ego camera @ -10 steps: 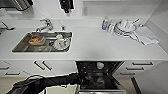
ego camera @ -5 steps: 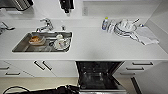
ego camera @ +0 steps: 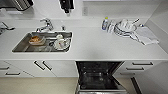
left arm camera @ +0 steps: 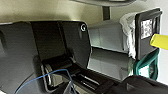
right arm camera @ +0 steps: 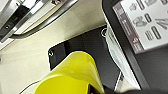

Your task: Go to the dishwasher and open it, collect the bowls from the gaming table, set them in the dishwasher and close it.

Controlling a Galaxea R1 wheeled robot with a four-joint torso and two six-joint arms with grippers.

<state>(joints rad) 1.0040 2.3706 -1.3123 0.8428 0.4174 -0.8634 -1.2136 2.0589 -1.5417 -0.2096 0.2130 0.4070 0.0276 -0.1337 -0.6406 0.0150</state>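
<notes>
Where the head view looks down on the white counter (ego camera: 100, 47), the dishwasher (ego camera: 98, 76) sits below it, right of the sink (ego camera: 42, 42), with its door folded down toward the camera and the dark interior exposed. The lower edge of the door is cut off by the frame, and the contents of the interior are too dark to make out. In the sink, a bowl (ego camera: 36, 40) holding something orange and some white crockery (ego camera: 61, 43) are visible; further detail is blurred. A stack of dishes (ego camera: 124, 27) and a folded cloth (ego camera: 145, 35) lie on the counter at the right, with a small bottle (ego camera: 105, 23) beside them.

In the right wrist view, a yellow bowl (right arm camera: 71, 75) occupies the lower centre, close to the camera, above a pale floor (right arm camera: 27, 62). The fingers holding or adjoining it are hidden, so whether the right gripper is spread or closed cannot be told. A steel bar handle (right arm camera: 42, 22) runs across the upper corner.

In the left wrist view, the robot's dark plate covers much of the frame; the left gripper's fingers cannot be distinguished. A yellow edge (left arm camera: 160, 41) protrudes beside a dark bin (left arm camera: 147, 32) lined with a white bag.
</notes>
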